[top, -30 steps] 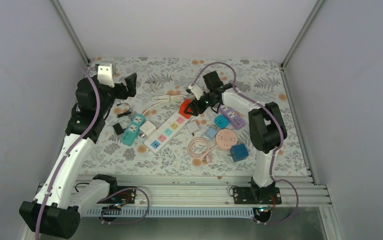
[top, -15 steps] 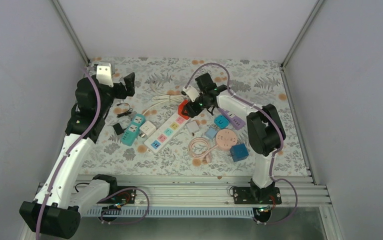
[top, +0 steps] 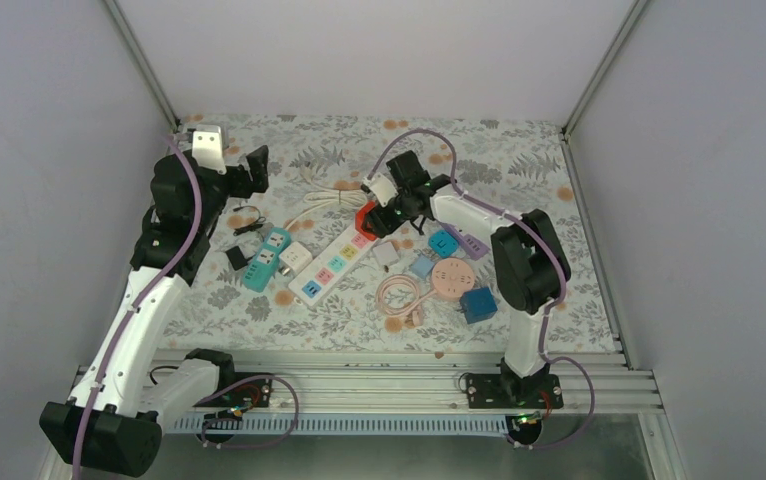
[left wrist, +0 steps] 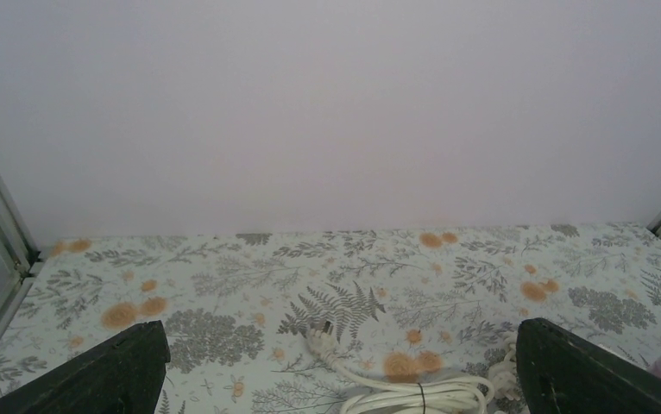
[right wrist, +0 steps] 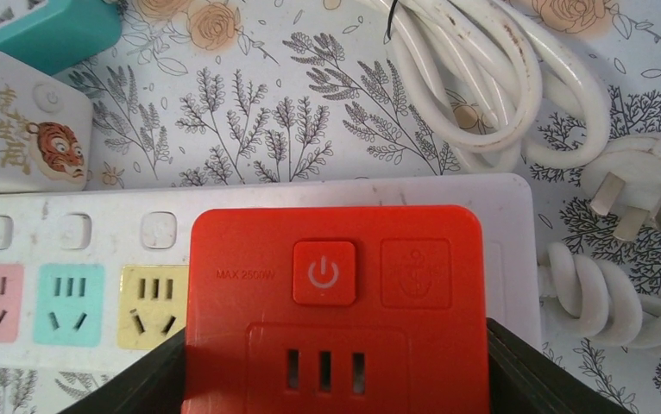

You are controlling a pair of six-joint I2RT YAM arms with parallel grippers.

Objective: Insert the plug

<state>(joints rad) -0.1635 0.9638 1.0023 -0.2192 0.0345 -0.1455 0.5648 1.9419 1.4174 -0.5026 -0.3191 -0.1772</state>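
My right gripper (top: 377,216) is shut on a red plug adapter (right wrist: 336,310), which has a power button and a socket face and also shows in the top view (top: 368,215). It holds the adapter over the far end of the white power strip (top: 331,260), whose white body (right wrist: 77,226) carries pink, teal and yellow sockets. I cannot tell whether the adapter's pins are in the strip. My left gripper (top: 256,168) is open and empty, raised at the back left, its fingers (left wrist: 111,379) wide apart in its wrist view.
A coiled white cable (top: 331,196) and its plug (right wrist: 646,185) lie beyond the strip. A white tiger adapter (right wrist: 21,121), a teal adapter (top: 267,258), a purple strip (top: 464,235), a pink round socket (top: 451,276), a blue cube (top: 478,304) and a pink cable (top: 399,297) lie around.
My right gripper has barely moved with the red adapter, still at the far end of the white strip. The left arm has barely moved.
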